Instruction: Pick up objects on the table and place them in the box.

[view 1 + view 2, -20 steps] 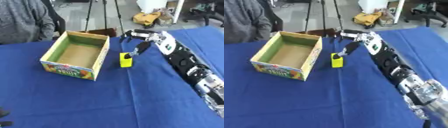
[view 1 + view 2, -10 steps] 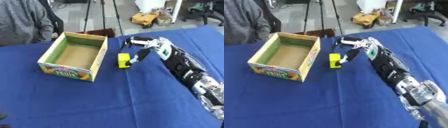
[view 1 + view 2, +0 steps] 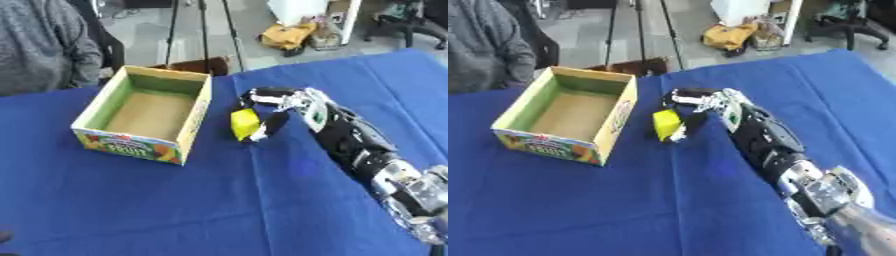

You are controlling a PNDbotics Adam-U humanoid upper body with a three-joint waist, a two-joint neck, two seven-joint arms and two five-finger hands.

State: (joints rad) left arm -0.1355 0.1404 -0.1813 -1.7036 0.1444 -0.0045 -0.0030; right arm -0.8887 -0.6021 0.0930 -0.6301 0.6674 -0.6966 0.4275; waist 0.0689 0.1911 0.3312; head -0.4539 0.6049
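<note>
A small yellow block (image 3: 243,123) stands tilted on the blue table just right of the open cardboard box (image 3: 131,145), near the box's right wall. My right hand (image 3: 293,103) reaches in from the lower right, its fingers arched over the block's top and its thumb against the lower side, so it is shut on the block. I cannot tell whether the block is off the cloth. The box has a green inside, a fruit print on its front, and nothing visible in it. A dark bit of my left hand (image 3: 3,236) shows at the lower left edge.
The blue cloth (image 3: 175,210) covers the whole table. A person in a grey top (image 3: 44,45) sits at the far left edge behind the box. Tripod legs and a yellow bag (image 3: 289,37) are on the floor beyond.
My right hand's fingers have curled round the yellow block, which now leans instead of standing upright. The camera has also shifted, so the whole picture has moved.
</note>
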